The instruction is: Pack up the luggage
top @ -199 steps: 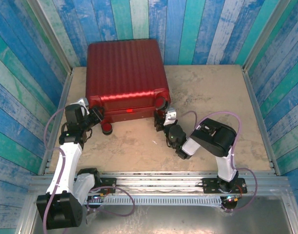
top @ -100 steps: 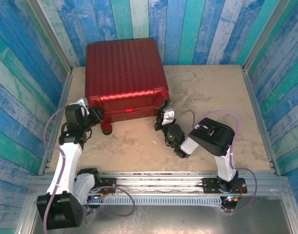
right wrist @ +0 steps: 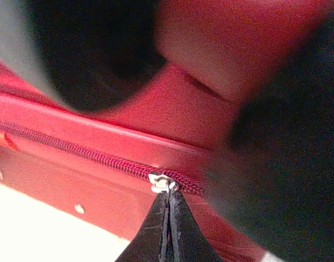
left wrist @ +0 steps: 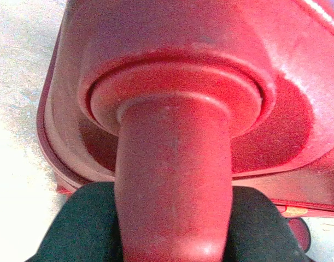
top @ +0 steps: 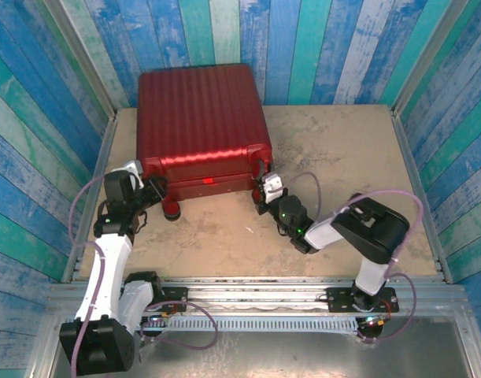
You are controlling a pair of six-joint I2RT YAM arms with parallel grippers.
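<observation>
The dark-red ribbed luggage (top: pixel 199 118) lies shut and flat at the back left of the table. My left gripper (top: pixel 152 189) is at its near-left corner. In the left wrist view the black fingers (left wrist: pixel 79 229) sit on either side of a thick red wheel post (left wrist: pixel 175 164), and my left gripper (left wrist: pixel 175 224) is closed round it. My right gripper (top: pixel 263 189) is at the near-right corner. In the right wrist view my right gripper (right wrist: pixel 168 201) is shut on the pull of the silver zipper slider (right wrist: pixel 163 181), on the dark-red zipper (right wrist: pixel 74 150).
A black wheel (top: pixel 171 211) sticks out below the luggage's near-left corner, another (top: pixel 260 168) at the near-right. Bare beige table (top: pixel 342 150) lies to the right of the luggage. Blue striped walls (top: pixel 453 118) enclose the table on three sides.
My right gripper has shut on the zipper pull and its elbow has swung out to the right. The luggage has slid slightly left. The left arm has hardly moved.
</observation>
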